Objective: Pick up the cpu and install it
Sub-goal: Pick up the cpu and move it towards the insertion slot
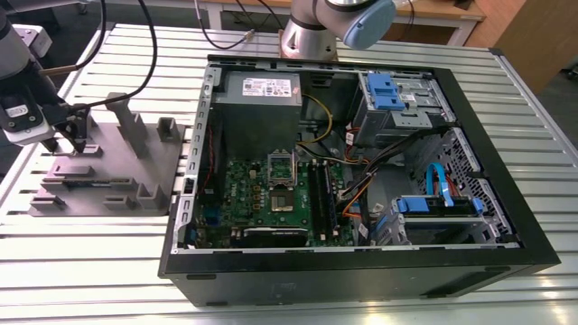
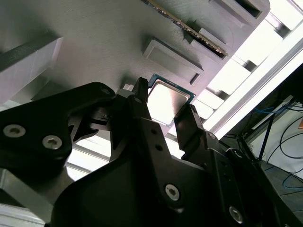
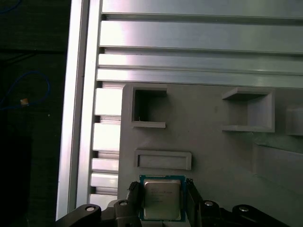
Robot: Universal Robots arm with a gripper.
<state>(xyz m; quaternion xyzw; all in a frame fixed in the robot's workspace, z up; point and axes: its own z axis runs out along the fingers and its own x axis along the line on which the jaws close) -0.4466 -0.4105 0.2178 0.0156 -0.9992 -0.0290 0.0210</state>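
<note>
Tool [image 2: 164,113]: black, nearest the lens in both wrist views. It stands over the fixture [image 1: 99,183], at that fixture's edge toward the exterior view's left, and sits about the cpu. Grip: it has clamped the chip.

Cpu [image 3: 161,199]: small square chip with a silver top and a thin blue-green rim. It is held between the tool's fingers above the fixture's floor, just beside a low rectangular ridge [image 3: 163,160] of that fixture. The wrist views show it raised off the fixture.

Fixture: grey plastic plate with upright blocks and open pockets, lying flat on the desk [image 1: 91,271].

Case [image 1: 361,264]: black, side panel off, just beside the fixture on the exterior view's right, on the same desk.

Socket [image 1: 283,198]: metal-framed with a dark centre, on the green board [image 1: 257,203] inside the case and well apart from the fixture. No silver chip shows in it.

Arm base [image 1: 312,34]: beyond the case, on the side away from the exterior camera.

Progress, by my reckoning: early.
- The tool is at the cpu, so the reach counts as done.
- The lift is evident, since the chip is held off the fixture.
- The carry across to the case and the seating in the socket are both outstanding.
- No part of the install is made.
</note>
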